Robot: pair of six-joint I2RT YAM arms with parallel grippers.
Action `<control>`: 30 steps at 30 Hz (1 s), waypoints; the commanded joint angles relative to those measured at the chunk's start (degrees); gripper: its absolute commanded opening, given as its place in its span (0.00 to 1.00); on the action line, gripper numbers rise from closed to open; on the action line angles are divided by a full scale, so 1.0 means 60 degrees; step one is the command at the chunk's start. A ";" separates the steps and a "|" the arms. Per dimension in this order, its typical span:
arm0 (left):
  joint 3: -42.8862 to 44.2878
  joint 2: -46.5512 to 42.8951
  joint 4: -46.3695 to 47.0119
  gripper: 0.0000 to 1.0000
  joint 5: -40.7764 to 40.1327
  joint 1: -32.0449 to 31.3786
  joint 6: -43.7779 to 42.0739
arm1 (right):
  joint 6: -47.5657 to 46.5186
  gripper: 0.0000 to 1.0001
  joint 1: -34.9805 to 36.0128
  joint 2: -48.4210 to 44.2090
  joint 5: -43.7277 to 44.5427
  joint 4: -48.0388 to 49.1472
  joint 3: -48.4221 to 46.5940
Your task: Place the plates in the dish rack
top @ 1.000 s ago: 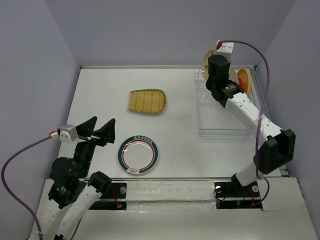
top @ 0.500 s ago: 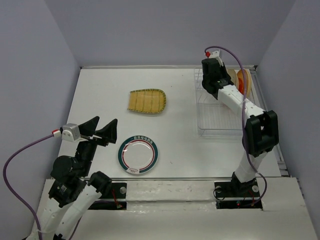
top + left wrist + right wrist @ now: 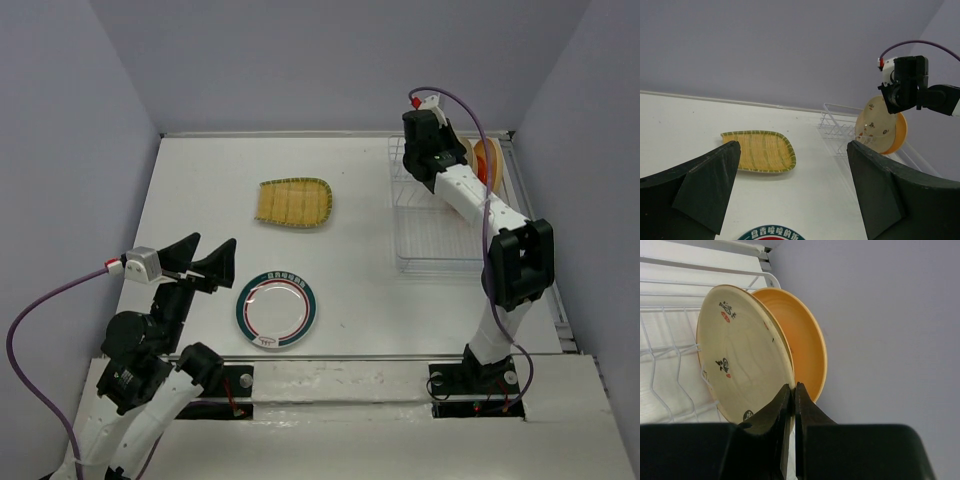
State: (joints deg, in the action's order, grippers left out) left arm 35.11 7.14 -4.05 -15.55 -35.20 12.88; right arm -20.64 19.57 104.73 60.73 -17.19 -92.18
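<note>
My right gripper (image 3: 441, 150) (image 3: 794, 388) is shut on the rim of the cream bird-print plate (image 3: 740, 355), which stands upright at the far end of the white wire dish rack (image 3: 445, 228). A yellow-orange plate (image 3: 802, 345) stands right behind it. Both also show in the left wrist view, the cream plate (image 3: 875, 125) in front of the orange one (image 3: 900, 135). The yellow-green fan-shaped plate (image 3: 294, 202) lies flat mid-table. The white plate with the dark green rim (image 3: 276, 309) lies near the front. My left gripper (image 3: 190, 262) is open and empty, raised left of it.
The rack (image 3: 665, 365) sits along the table's right edge, its near slots holding nothing. Purple walls close in the table at the back and sides. The right arm (image 3: 920, 92) reaches over the rack's far end.
My right arm has swung in and lowered the cream plate into the rack's far end beside the orange plate. The left arm has barely moved.
</note>
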 commanded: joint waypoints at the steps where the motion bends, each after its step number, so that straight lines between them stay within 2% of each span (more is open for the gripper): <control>1: -0.0081 -0.0017 0.0500 0.99 -0.0103 -0.0051 -0.0155 | -0.0309 0.07 -0.0069 -0.0155 0.0396 0.0140 -0.0486; 15: -0.0081 -0.0018 0.0485 0.99 -0.0191 -0.0037 -0.0170 | -0.0222 0.07 -0.0420 0.0738 0.0206 0.0140 -0.0574; 22: -0.0081 -0.0003 0.0471 0.99 -0.0221 -0.0037 -0.0155 | 0.0466 0.08 -0.0420 0.1032 -0.0219 -0.0064 -0.0384; 23: -0.0081 0.0012 0.0485 0.99 -0.0206 -0.0037 -0.0155 | 0.0540 0.17 -0.0420 0.1003 -0.0277 -0.0079 -0.0354; 25: -0.0081 0.0055 0.0485 0.99 -0.0206 -0.0037 -0.0155 | 0.0759 0.29 -0.0420 0.0857 -0.0468 -0.0108 -0.0340; 26: -0.0081 0.0085 0.0471 0.99 -0.0206 -0.0051 -0.0155 | 0.0818 0.41 -0.0420 0.0783 -0.0497 -0.0109 -0.0354; 28: -0.0081 0.0143 0.0485 0.99 -0.0133 -0.0037 -0.0155 | 0.1357 0.54 -0.0420 0.0405 -0.0846 -0.0298 -0.0398; 30: -0.0081 0.0173 0.0500 0.99 -0.0133 -0.0051 -0.0141 | 0.1725 0.59 -0.0420 0.0037 -0.1257 -0.0590 -0.0355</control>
State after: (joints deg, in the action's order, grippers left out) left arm 35.11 7.16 -4.05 -15.90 -35.24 12.86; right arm -16.03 17.28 111.26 57.10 -18.83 -93.08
